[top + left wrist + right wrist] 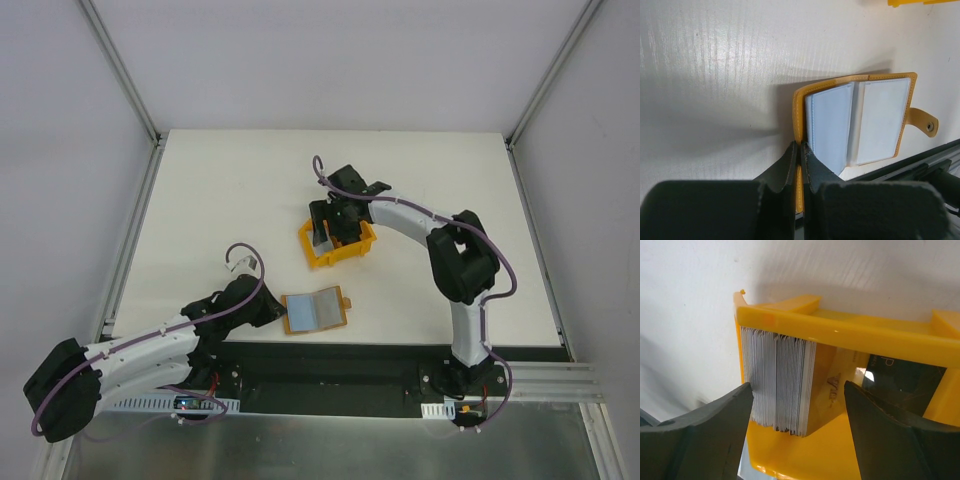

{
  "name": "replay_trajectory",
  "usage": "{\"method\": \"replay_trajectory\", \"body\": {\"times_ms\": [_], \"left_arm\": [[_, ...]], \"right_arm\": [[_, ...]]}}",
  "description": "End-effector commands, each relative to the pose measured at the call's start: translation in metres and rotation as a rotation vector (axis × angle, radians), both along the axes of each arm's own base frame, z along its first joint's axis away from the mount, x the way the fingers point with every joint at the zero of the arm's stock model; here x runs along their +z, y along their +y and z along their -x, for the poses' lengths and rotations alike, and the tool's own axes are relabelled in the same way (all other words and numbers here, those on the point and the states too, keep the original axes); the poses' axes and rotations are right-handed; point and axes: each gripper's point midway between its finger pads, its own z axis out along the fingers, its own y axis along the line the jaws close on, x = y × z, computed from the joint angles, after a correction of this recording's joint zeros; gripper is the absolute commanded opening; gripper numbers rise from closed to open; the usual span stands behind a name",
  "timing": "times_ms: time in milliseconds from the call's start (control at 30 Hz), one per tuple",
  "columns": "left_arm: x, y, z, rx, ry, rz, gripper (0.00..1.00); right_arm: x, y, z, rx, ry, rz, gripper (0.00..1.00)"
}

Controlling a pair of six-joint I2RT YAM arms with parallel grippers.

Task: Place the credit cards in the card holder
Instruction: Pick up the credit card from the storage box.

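The card holder (pixel 315 311) lies open on the table near the front edge, its pale grey pockets (pixel 880 120) facing up and the snap tab on the right. My left gripper (pixel 272 310) (pixel 800 150) is shut on its orange left cover edge. A thick stack of grey credit cards (pixel 780 385) (pixel 322 240) stands on edge in the yellow bin, with a tan card face (pixel 832 385) on its right side and a dark card (pixel 900 380) further right. My right gripper (pixel 335 225) (pixel 799 390) hangs open over the bin, its fingers on either side of the stack and apart from it.
The yellow plastic bin (pixel 345 255) (pixel 840 330) sits mid-table, behind and right of the card holder. A black strip with the arm bases (pixel 330 360) runs along the near edge. Metal frame posts (pixel 120 70) stand at the table's back corners.
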Motion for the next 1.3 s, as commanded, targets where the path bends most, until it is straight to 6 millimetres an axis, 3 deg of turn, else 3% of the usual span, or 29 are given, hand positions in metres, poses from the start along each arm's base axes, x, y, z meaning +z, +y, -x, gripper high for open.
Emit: {"method": "replay_trajectory", "body": {"times_ms": [0, 267, 533, 800, 900, 1267], "left_arm": [[0.013, -0.005, -0.010, 0.003, -0.046, 0.000, 0.00], [0.013, -0.006, -0.010, 0.000, -0.043, -0.002, 0.00], [0.013, -0.006, -0.010, -0.004, -0.040, -0.003, 0.00], [0.013, -0.006, -0.011, -0.002, -0.040, -0.003, 0.00], [0.012, -0.007, -0.010, -0.008, -0.036, -0.005, 0.00], [0.011, -0.007, -0.010, -0.012, -0.035, -0.008, 0.00]], "right_arm": [[0.010, 0.013, 0.003, 0.046, 0.029, -0.069, 0.76], [0.023, 0.017, 0.006, 0.057, 0.005, -0.123, 0.63], [0.025, 0.022, 0.008, 0.056, 0.058, -0.194, 0.62], [0.033, 0.025, 0.008, 0.058, 0.055, -0.231, 0.46], [0.034, 0.025, 0.008, 0.057, 0.057, -0.237, 0.34], [0.044, 0.028, 0.008, 0.063, 0.045, -0.267, 0.20]]}}
